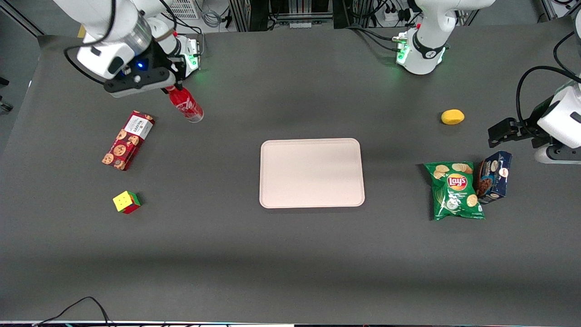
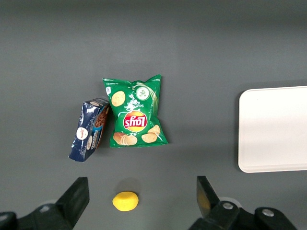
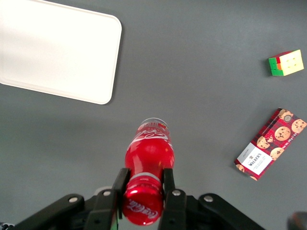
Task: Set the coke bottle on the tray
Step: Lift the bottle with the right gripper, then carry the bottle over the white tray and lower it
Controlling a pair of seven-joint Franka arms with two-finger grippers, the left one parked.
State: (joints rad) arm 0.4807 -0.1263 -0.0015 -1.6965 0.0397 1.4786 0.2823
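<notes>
The coke bottle (image 1: 185, 104) is a slim red bottle with white script and a clear base; it hangs tilted above the table at the working arm's end. My right gripper (image 1: 171, 87) is shut on its neck just under the red cap. In the right wrist view the two black fingers (image 3: 120, 183) clamp the neck and the bottle (image 3: 149, 151) points down away from the camera, with my gripper (image 3: 143, 182) around it. The pinkish-beige tray (image 1: 312, 172) lies bare at the table's middle, nearer the front camera than the bottle; it also shows in the right wrist view (image 3: 57, 52).
A red cookie box (image 1: 127, 140) and a colour cube (image 1: 126, 202) lie at the working arm's end, nearer the front camera than the bottle. A green chips bag (image 1: 455, 190), a blue box (image 1: 494, 177) and a yellow lemon (image 1: 452, 116) lie toward the parked arm's end.
</notes>
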